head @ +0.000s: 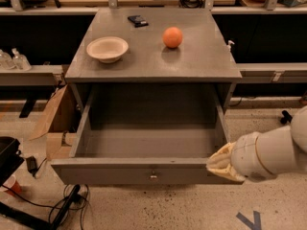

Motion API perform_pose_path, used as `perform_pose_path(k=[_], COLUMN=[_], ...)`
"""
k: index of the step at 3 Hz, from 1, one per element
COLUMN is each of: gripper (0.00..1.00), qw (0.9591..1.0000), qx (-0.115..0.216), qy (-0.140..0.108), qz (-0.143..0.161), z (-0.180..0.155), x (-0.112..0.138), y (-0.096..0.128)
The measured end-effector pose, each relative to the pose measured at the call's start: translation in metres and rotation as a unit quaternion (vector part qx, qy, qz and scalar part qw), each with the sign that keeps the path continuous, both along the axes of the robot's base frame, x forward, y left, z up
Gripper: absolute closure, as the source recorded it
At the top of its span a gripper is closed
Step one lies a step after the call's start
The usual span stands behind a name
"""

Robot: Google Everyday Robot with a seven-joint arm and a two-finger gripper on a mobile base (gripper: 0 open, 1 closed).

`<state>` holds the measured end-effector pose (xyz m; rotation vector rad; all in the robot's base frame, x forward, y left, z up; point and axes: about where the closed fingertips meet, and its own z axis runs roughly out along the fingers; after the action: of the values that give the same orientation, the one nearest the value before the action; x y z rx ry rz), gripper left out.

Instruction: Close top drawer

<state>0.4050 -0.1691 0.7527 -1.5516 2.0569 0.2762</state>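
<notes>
The top drawer (pixel 144 175) is a deep grey wooden box pulled fully out of the grey cabinet (pixel 153 61). Its front panel faces me with a small round knob (pixel 153 177) at the centre, and its inside looks empty. My gripper (pixel 221 163) is cream-coloured and sits at the right end of the drawer's front panel, touching or very near its top corner. The white arm (pixel 271 155) reaches in from the right edge of the view.
On the cabinet top lie a cream bowl (pixel 107 49), an orange ball (pixel 172 37) and a small dark object (pixel 137 20). A cardboard box (pixel 55 123) stands left of the cabinet. Cables (pixel 62 210) lie on the floor at lower left. Blue tape (pixel 250 220) marks the floor.
</notes>
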Motion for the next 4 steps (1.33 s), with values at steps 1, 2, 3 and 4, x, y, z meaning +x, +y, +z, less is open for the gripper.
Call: perform_pose_path(k=[1, 2, 3, 4], gripper=[1.0, 1.0, 1.0, 1.0], qw=[0.9999, 0.9999, 0.9997, 0.9988], qx=[-0.005, -0.002, 0.008, 0.03], qy=[0.007, 0.01, 0.023, 0.02], qz=[-0.006, -0.003, 0.009, 0.034], z=[-0.049, -0.057, -0.086, -0.122], x=[-0.012, -0.013, -0.018, -0.006], y=[0.008, 0.012, 0.026, 0.044])
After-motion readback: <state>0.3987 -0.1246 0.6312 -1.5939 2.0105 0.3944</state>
